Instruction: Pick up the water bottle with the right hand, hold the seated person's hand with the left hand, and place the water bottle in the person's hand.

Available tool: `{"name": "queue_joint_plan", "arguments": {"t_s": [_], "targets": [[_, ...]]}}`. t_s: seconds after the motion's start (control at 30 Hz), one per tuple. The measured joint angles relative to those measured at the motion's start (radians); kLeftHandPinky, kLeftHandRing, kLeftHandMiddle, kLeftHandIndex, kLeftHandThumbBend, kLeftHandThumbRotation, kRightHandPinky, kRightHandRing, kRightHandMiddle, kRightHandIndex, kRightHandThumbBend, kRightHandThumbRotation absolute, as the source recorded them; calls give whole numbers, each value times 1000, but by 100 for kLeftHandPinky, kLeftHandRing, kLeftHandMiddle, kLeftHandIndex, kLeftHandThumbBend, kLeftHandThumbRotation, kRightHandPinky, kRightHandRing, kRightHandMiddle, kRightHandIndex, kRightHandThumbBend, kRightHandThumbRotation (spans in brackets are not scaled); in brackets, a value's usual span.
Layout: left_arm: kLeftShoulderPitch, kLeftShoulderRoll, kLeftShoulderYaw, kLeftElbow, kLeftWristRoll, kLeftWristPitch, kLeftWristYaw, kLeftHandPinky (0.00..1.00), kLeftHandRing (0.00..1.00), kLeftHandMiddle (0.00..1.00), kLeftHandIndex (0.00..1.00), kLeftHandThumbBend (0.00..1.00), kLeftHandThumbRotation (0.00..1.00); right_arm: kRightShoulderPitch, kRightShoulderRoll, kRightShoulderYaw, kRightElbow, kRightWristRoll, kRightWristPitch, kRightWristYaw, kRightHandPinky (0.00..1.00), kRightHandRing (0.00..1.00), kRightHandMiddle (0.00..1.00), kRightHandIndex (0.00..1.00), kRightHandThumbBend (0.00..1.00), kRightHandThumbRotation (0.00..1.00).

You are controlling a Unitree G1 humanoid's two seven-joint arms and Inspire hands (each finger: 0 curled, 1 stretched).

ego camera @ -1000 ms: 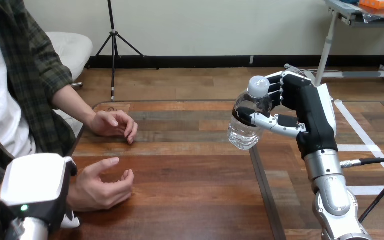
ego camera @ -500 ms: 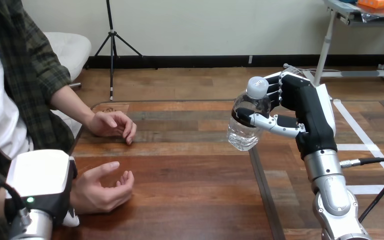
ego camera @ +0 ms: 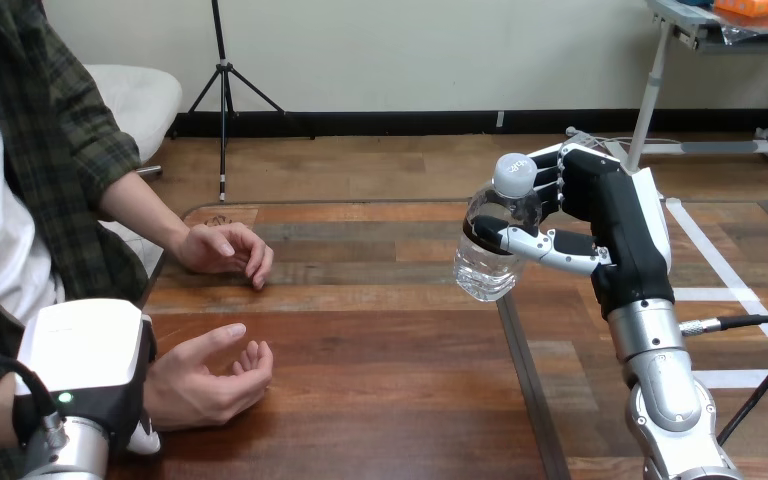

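- Where the wooden table [ego camera: 380, 400] met its near left edge, the robot's left hand [ego camera: 85, 370] sat white back up against the wrist of the person's near hand [ego camera: 205, 378]; whether it gripped that wrist could not be told.
- That near hand lay on its side on the table, thumb up, loosely curled and holding nothing.
- Farther back on the right, the right hand [ego camera: 600, 230] was wrapped round the water bottle [ego camera: 488, 262], thumb across its front, holding it above the table with the cap up.
- At the far left, the person's far hand [ego camera: 225, 248] rested on the table, well apart from the bottle.
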Motion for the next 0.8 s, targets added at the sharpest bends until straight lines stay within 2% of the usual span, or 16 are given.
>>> {"name": "queue_joint_plan", "arguments": {"t_s": [0.27, 0.53, 0.8], "targets": [[-7, 1, -9, 3, 12, 14, -32, 46, 52, 56, 60, 91, 0, 0, 0, 0, 0, 1, 0, 1, 36, 41, 47, 49, 76, 0], [-7, 3, -29, 8, 15, 21, -63, 51, 56, 60, 63, 89, 0, 0, 0, -2, 0, 17, 0, 20, 37, 42, 47, 49, 75, 0], [-13, 4, -32, 5, 14, 26, -94, 53, 58, 62, 64, 88, 0, 0, 0, -2, 0, 21, 0, 25, 37, 42, 47, 49, 75, 0]]}}
